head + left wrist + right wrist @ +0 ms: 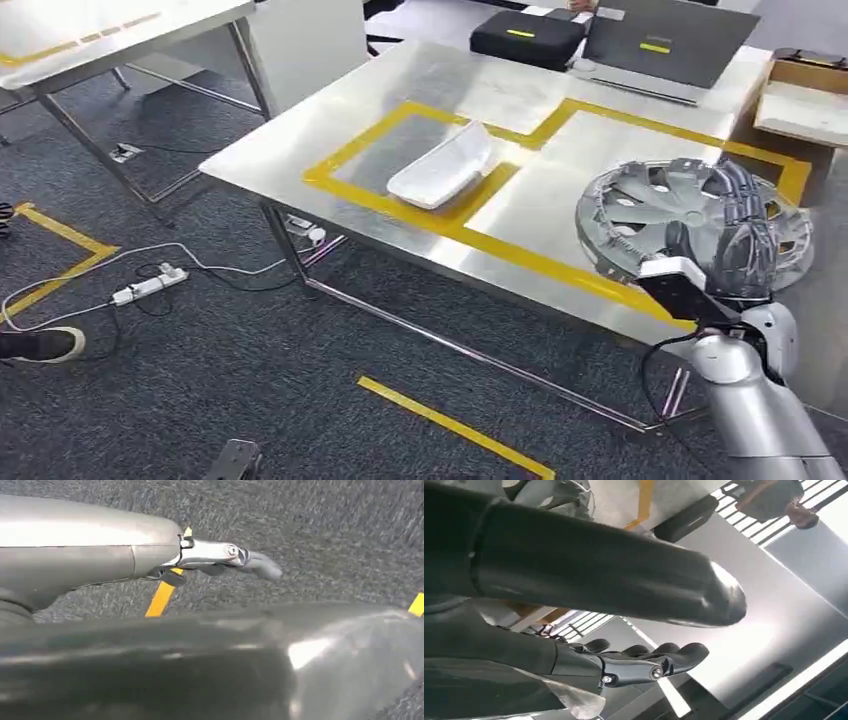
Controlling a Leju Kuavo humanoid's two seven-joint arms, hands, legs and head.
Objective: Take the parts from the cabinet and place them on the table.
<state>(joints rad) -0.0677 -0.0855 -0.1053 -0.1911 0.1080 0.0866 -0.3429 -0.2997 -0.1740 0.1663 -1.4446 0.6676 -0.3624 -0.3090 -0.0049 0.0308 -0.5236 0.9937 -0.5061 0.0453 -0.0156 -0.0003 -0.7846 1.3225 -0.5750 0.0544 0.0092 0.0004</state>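
Observation:
A silver wheel cover (660,205) lies in the right-hand yellow-taped box of the steel table (300,140), and my right hand (735,245) is open in front of its right part, holding nothing. In the right wrist view nothing lies between the thick thumb (599,575) and the dark fingers (649,662). A white moulded part (443,165) lies in the left taped box. My left hand (220,560) hangs over the carpet, fingers straight and holding nothing.
A black case, an open laptop and a cardboard box (805,95) sit at the table's far side. A second table (100,35) stands at the left. On the carpet lie a power strip (150,285) with cables, yellow tape (450,425) and a person's shoe (40,345).

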